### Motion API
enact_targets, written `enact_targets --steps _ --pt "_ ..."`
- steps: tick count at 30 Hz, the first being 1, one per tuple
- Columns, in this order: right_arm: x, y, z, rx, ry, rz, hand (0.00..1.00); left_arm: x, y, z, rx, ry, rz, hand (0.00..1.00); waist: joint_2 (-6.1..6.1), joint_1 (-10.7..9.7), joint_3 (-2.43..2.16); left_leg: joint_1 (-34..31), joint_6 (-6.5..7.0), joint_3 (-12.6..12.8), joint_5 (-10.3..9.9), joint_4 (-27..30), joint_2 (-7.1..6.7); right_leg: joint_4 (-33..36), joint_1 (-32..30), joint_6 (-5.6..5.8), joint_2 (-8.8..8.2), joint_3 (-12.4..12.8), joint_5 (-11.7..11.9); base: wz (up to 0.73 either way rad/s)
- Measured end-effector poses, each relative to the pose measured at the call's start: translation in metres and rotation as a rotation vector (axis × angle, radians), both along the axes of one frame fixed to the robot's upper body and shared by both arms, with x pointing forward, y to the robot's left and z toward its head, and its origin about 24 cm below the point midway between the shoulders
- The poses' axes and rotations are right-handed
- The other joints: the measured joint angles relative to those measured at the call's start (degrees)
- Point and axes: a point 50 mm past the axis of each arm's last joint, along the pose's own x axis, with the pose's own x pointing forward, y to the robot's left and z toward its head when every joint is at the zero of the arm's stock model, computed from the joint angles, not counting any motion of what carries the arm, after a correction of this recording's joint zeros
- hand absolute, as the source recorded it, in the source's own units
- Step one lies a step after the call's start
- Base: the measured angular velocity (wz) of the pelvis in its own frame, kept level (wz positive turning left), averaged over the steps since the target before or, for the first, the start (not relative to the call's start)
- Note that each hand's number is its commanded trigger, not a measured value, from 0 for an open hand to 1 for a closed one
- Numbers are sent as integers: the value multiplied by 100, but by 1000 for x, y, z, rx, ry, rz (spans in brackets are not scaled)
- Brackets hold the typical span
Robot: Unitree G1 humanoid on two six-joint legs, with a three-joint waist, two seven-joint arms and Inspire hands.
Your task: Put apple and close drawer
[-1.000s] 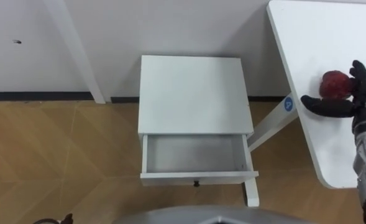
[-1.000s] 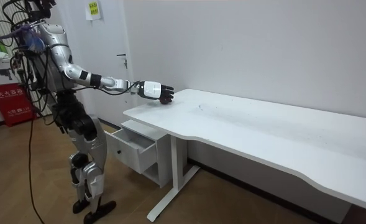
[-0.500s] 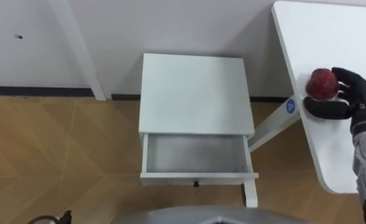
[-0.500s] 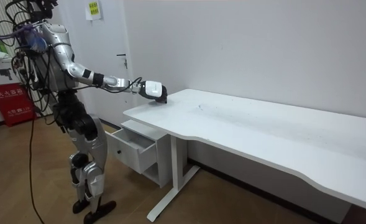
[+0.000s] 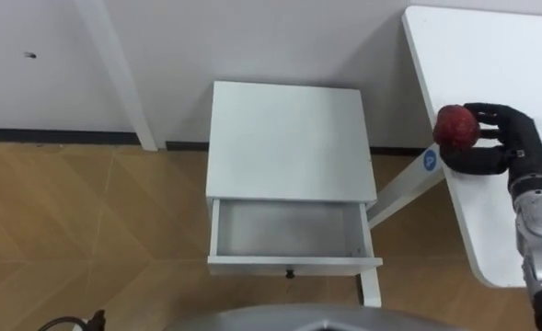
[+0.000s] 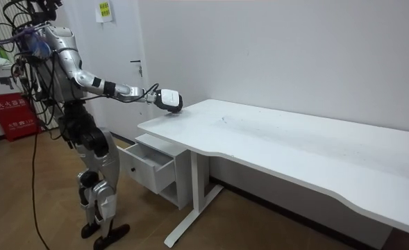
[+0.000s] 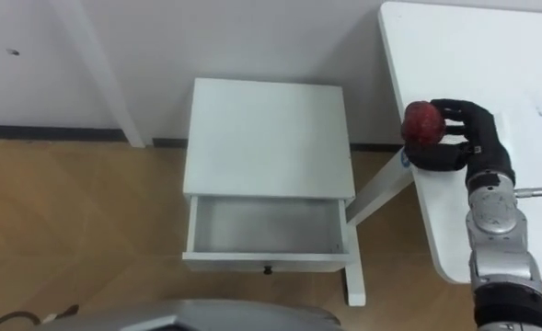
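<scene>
Right of the cabinet (image 5: pixel 287 138), over the edge of the white desk (image 5: pixel 491 55) that stands beside it, the right hand (image 5: pixel 514 147) has the apple (image 5: pixel 455 124) in its grasp. The fingers press against the far side of the fruit and the thumb closes in beneath it, so the red skin shows on the top and on the side facing the cabinet. In the room view the hand sits a little above the desk's corner, and the apple looks clear of the desktop, though I cannot be sure.

The drawer (image 5: pixel 284 228) stands pulled out from the cabinet's front, bare inside, with its small knob (image 5: pixel 291 272) on the near face. It lies to the left of the apple and lower down.

An apple is firm and fairly light, but it is round and its skin is smooth, so it may roll or slip in a loose hold. It also bruises if dropped. A wrap around its widest part, with the thumb opposite the fingers as it is now, seems the safest hold. For the release, I judge it best to lower the apple well into the drawer, close to the drawer's floor, before the fingers loosen.
</scene>
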Motion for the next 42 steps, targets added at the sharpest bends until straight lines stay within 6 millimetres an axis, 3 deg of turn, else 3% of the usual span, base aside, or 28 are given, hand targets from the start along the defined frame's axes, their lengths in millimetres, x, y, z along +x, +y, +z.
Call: enact_targets --steps 4,12,17,24,35,36,38,39,42 --pt "3 7 0 -20 14 52 100 1 0 0 -4 1 -1 0 1 46 3 70 0 22 0 -47 4 3 52 0 3 18 0 -2" --pt "10 51 -11 -63 111 307 100 11 -8 -4 -31 16 -72 0 45 285 -11 -38 -2 24 -2 27 3 4 -25 -6 0 -20 4 0" --pt "17 80 -1 -79 84 467 100 13 -11 -5 -39 26 -86 0 176 433 6 -118 -1 -41 -2 75 -8 -9 -52 -7 -17 -110 4 8" --pt "13 107 -12 -66 141 590 100 16 -12 -6 -45 25 -89 0 164 568 1 -132 -1 -117 -2 87 -13 -9 -37 -7 -26 -181 4 6" --pt "9 123 -20 -90 224 682 100 22 -13 -6 -50 25 -89 0 164 588 9 -143 0 -142 -3 74 -20 -7 -36 -6 -28 -184 4 0" --pt "9 124 -21 -89 230 685 94 22 -13 -6 -50 24 -90 0 164 590 9 -143 0 -142 -2 77 -20 -7 -36 -6 -29 -184 4 0" --pt "7 128 -23 -86 241 699 13 24 -13 -6 -50 19 -91 0 165 587 9 -144 0 -153 -2 84 -21 -7 -36 -6 -28 -188 4 0" --pt "6 128 -24 -84 242 699 0 25 -13 -6 -50 17 -92 0 165 588 9 -144 0 -159 -2 85 -22 -7 -35 -6 -28 -190 4 0" --pt "4 130 -26 -84 250 702 0 26 -13 -6 -50 17 -92 0 171 585 13 -138 0 -167 -2 95 -23 -8 -32 -6 -28 -193 4 0"
